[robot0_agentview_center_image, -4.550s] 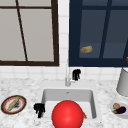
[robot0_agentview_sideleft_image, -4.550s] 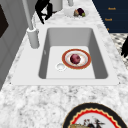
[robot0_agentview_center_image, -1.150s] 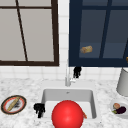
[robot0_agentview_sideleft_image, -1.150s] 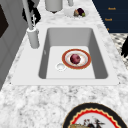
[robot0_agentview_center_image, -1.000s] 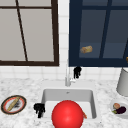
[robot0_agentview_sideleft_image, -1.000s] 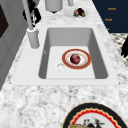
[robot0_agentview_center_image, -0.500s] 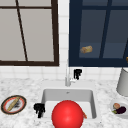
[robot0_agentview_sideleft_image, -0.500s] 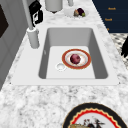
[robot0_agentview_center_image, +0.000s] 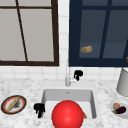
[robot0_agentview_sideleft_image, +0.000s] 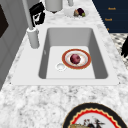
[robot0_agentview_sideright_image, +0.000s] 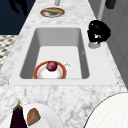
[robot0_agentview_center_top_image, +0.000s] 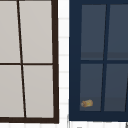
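The right hand (robot0_agentview_center_image: 78, 74) hangs at the centre of the front view, just right of the faucet (robot0_agentview_center_image: 67, 75) and touching or nearly touching its base; in the right side view it sits at the upper right of the frame with its fingers curled in, though whether they close on the faucet's lever I cannot tell. That placement looks like a reach for the tap, not for anything in the basin. The left hand (robot0_agentview_center_image: 39, 109) idles at the lower left of the front view, by the sink's (robot0_agentview_sideleft_image: 100, 53) front left corner, fingers hanging down and relaxed. Low in the sink, well apart from both hands, a red-rimmed plate (robot0_agentview_sideleft_image: 76, 59) lies flat near the drain with a dark red fruit (robot0_agentview_sideleft_image: 75, 58) resting on its middle. On the counter (robot0_agentview_sideleft_image: 37, 100), patterned dishes sit at either side.
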